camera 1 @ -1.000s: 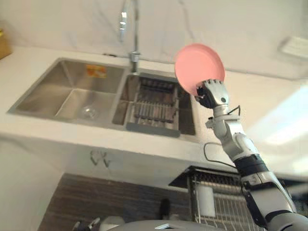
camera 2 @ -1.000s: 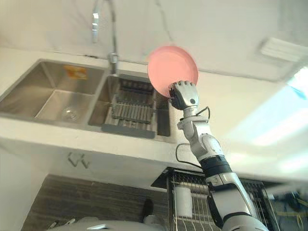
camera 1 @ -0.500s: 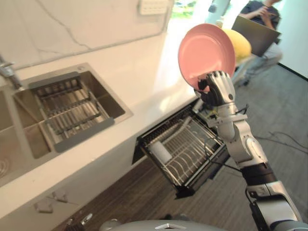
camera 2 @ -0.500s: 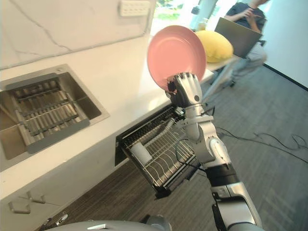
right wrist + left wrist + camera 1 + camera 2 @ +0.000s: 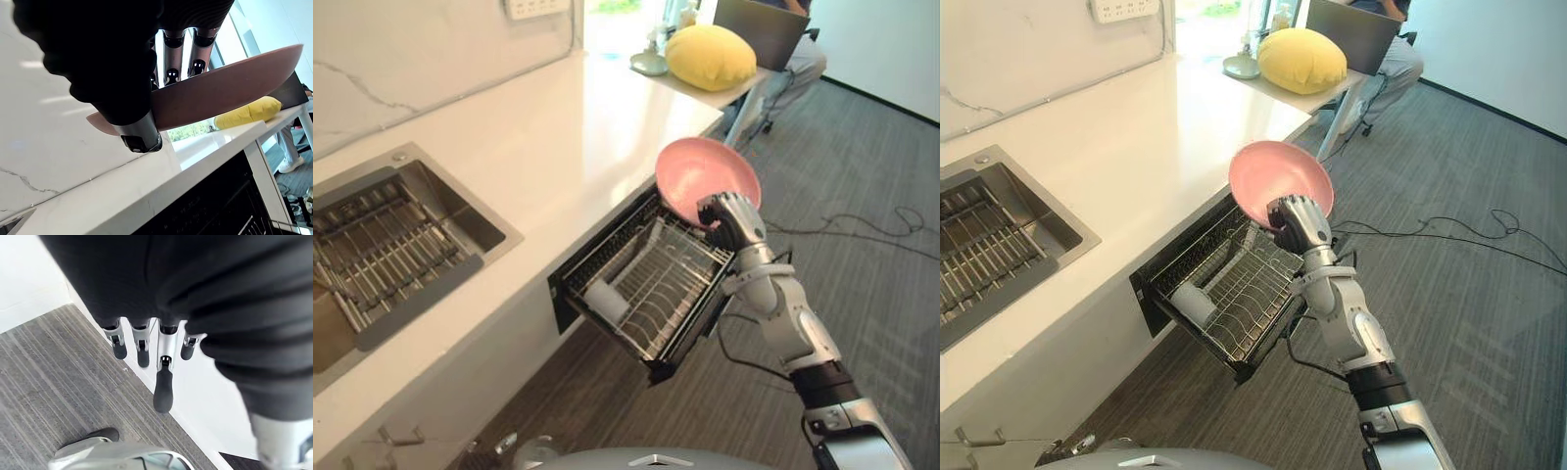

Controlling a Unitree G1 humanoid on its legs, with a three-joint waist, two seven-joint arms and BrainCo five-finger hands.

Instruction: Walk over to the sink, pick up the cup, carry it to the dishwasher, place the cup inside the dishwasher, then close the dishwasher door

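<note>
White table (image 5: 558, 147) runs along the wall, and its long front edge slants across the head views. A steel sink (image 5: 460, 220) is sunk into it on the robot's left, with a slatted tray (image 5: 386, 259) lying inside. At the far end of the table sits a yellow cushion (image 5: 710, 56), and past it a person (image 5: 1393, 61) sits behind a laptop (image 5: 1356, 29).

Under the table's front edge a black dishwasher rack (image 5: 656, 284) is pulled out over the grey floor (image 5: 871, 225). Its wires are mostly bare. One white tube-shaped thing (image 5: 605, 299) lies on its side in the near corner. The rack's outer end hangs free, with wide open floor beyond it and to the robot's right.

A pink plate (image 5: 705, 176) is in the right hand (image 5: 732, 220), not a cup. The plate is up in the air, tilted, with its hollow side facing up. It is just off the table's edge, over the far end of the rack, and looks clear of the wires. In the right wrist view the thumb (image 5: 139, 132) presses on the near side of the plate's rim and the fingers (image 5: 173, 58) press on the back, so the plate is pinched between them.

The left hand (image 5: 142, 345) hangs over the floor beside a white wall. Its fingers are straight, a little apart, and hold nothing.
</note>
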